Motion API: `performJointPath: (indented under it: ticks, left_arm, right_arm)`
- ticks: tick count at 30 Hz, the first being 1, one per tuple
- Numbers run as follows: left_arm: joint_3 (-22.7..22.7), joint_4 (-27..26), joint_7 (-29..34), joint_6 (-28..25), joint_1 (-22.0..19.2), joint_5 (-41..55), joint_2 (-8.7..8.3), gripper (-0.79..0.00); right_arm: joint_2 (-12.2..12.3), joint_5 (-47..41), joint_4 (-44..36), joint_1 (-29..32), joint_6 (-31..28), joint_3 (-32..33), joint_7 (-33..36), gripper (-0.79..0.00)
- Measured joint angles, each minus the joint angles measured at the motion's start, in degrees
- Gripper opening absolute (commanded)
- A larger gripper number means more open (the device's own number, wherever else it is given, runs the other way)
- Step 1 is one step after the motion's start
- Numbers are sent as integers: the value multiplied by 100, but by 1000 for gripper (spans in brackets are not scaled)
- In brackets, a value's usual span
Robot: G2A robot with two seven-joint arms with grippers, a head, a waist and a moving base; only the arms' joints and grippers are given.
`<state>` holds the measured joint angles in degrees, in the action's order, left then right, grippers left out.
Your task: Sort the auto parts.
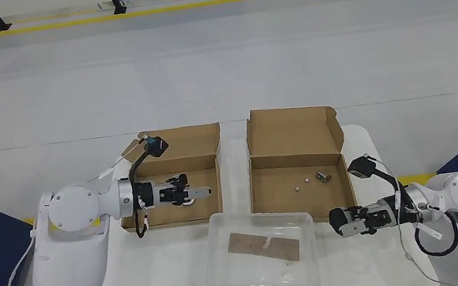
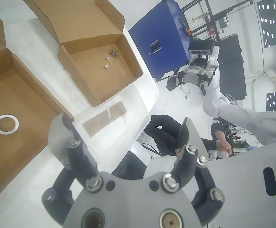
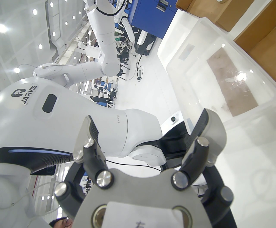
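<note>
Small metal parts lie in the right cardboard box (image 1: 299, 165): a bracket (image 2: 113, 53) and two bolts (image 2: 107, 57). A white ring (image 2: 7, 124) rests on the floor of the left cardboard box (image 1: 174, 144). In the clear plastic bin (image 1: 262, 253), a small white part (image 2: 108, 112) lies on a brown card (image 1: 262, 246). My left gripper (image 1: 207, 191) hangs open and empty over the left box's near right corner. My right gripper (image 1: 335, 220) is open and empty too, just off the bin's right end, pointing toward it. The bin (image 3: 194, 71) and card (image 3: 231, 86) lie ahead of it.
Both boxes have their lids folded back away from me. The white table's front edge (image 1: 370, 284) runs along the near side of the bin. A blue cabinet (image 2: 159, 36) stands beside the table on the right.
</note>
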<state>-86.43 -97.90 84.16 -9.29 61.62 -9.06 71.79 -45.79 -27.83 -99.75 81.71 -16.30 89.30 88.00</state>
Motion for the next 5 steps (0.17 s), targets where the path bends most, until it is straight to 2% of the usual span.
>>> performJointPath:
  ticks: [5]
  left_arm:
    - [0, 0, 0, 0, 0, 0, 0, 0]
  right_arm:
    - [0, 0, 0, 0, 0, 0, 0, -1]
